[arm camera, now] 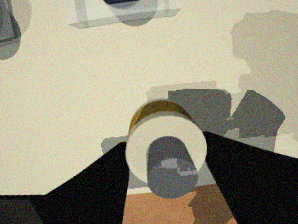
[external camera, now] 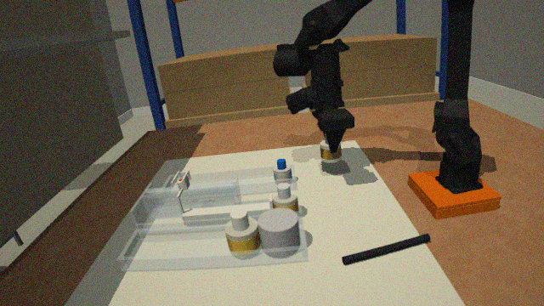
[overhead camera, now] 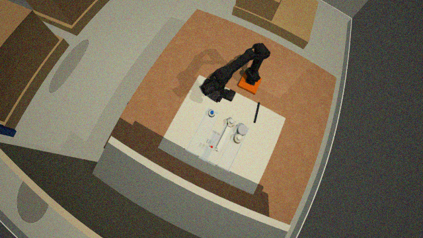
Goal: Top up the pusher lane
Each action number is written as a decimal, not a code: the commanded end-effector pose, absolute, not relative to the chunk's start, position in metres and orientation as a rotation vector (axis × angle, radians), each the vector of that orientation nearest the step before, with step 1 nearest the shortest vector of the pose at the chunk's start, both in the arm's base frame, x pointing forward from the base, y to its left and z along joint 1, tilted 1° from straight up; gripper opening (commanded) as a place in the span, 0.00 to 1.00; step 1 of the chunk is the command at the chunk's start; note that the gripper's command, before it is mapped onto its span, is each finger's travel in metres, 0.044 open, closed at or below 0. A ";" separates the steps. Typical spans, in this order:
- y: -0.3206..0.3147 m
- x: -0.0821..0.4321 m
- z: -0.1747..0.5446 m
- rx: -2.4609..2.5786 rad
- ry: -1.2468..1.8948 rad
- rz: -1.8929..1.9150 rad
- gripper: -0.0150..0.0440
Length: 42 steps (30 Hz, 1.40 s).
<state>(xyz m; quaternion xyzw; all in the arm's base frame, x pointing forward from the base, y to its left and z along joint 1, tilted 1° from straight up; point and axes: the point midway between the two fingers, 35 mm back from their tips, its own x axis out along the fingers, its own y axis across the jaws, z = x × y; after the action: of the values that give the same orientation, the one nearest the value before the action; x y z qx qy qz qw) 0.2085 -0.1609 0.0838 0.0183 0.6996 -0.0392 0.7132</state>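
Note:
My gripper (external camera: 334,146) (arm camera: 164,143) is shut on the loose jar (external camera: 325,152) (arm camera: 137,142), which has an amber band, a pale shoulder and a grey cap. The jar is upright, a little above the pale mat near its far edge, with its shadow below. A similar amber-banded jar (external camera: 285,201) (overhead camera: 230,121) stands at the front of the middle lane, before the white pusher (external camera: 227,213) (overhead camera: 224,137). The pusher plate behind it is partly hidden. The low front stop is hard to make out.
A blue-capped jar (external camera: 282,174) (overhead camera: 211,113) stands in the far clear lane. A grey cylinder (external camera: 279,233) (overhead camera: 242,129) and another amber-banded jar (external camera: 242,240) (overhead camera: 237,138) stand in the near lane. A black rod (external camera: 386,249) (overhead camera: 256,112) lies on the mat near the orange arm base (external camera: 467,205) (overhead camera: 247,86).

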 end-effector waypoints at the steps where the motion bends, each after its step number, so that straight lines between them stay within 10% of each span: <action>1: -0.158 0.209 0.112 0.038 1.532 -0.094 0.25; 42: -0.041 0.273 0.105 0.048 1.524 -0.083 0.25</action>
<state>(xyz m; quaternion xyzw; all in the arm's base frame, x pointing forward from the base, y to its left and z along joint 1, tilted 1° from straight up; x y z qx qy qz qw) 0.2683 -0.0557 0.1121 0.0216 0.6878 -0.0364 0.7247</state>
